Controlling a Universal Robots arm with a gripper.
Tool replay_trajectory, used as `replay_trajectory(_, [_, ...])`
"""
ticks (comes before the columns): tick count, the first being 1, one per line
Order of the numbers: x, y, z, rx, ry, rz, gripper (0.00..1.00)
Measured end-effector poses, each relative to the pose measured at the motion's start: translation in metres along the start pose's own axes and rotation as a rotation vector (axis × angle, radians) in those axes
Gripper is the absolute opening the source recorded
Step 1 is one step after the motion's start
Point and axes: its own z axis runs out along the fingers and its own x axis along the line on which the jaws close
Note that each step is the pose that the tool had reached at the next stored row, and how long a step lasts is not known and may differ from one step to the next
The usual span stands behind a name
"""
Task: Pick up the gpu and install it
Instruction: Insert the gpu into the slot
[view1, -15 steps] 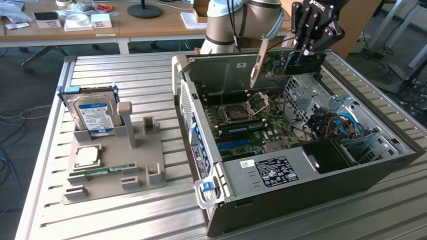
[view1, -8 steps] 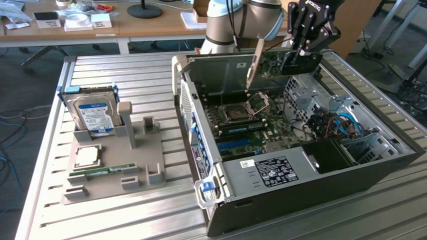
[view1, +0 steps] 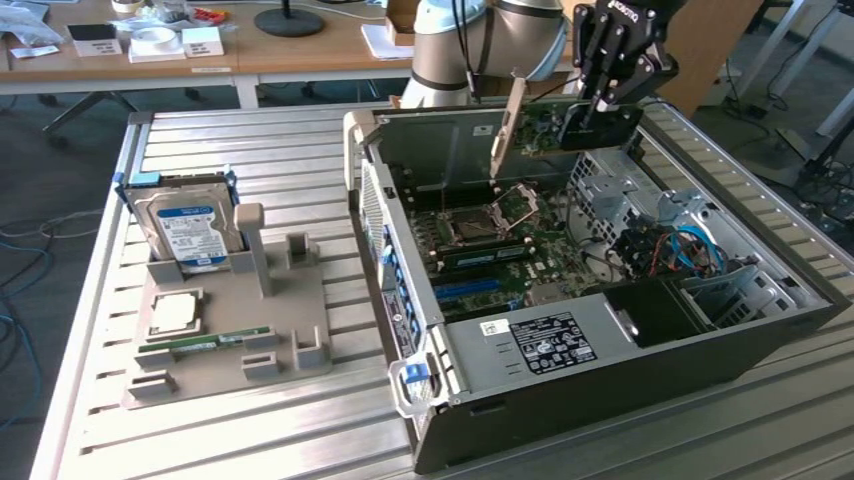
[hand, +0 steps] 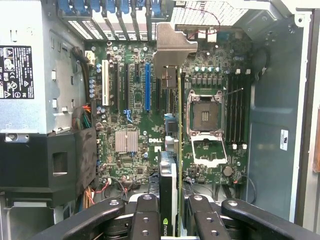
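My gripper (view1: 603, 110) is shut on the gpu (view1: 541, 128) and holds it upright over the far end of the open computer case (view1: 747, 330). The card's metal bracket (view1: 505, 125) points down toward the motherboard (view1: 501, 245). In the wrist view the gpu (hand: 179, 150) appears edge-on as a thin strip between my black fingers (hand: 146, 217), with its bracket (hand: 172, 47) at the far end. It hangs above the board between the blue expansion slot (hand: 147, 87) and the empty CPU socket (hand: 205, 112), apart from both.
A grey parts holder (view1: 287, 330) on the slatted table carries a hard drive (view1: 187, 225), a CPU (view1: 174, 312) and a green memory stick (view1: 200, 345). The power supply (view1: 547, 340) and a cable bundle (view1: 674, 250) take up the case's near end.
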Motion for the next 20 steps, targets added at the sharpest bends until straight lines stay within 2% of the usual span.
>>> replay_trajectory(20, [0.011,-0.0001,-0.0003,0.0000,0.0003,0.000,0.27])
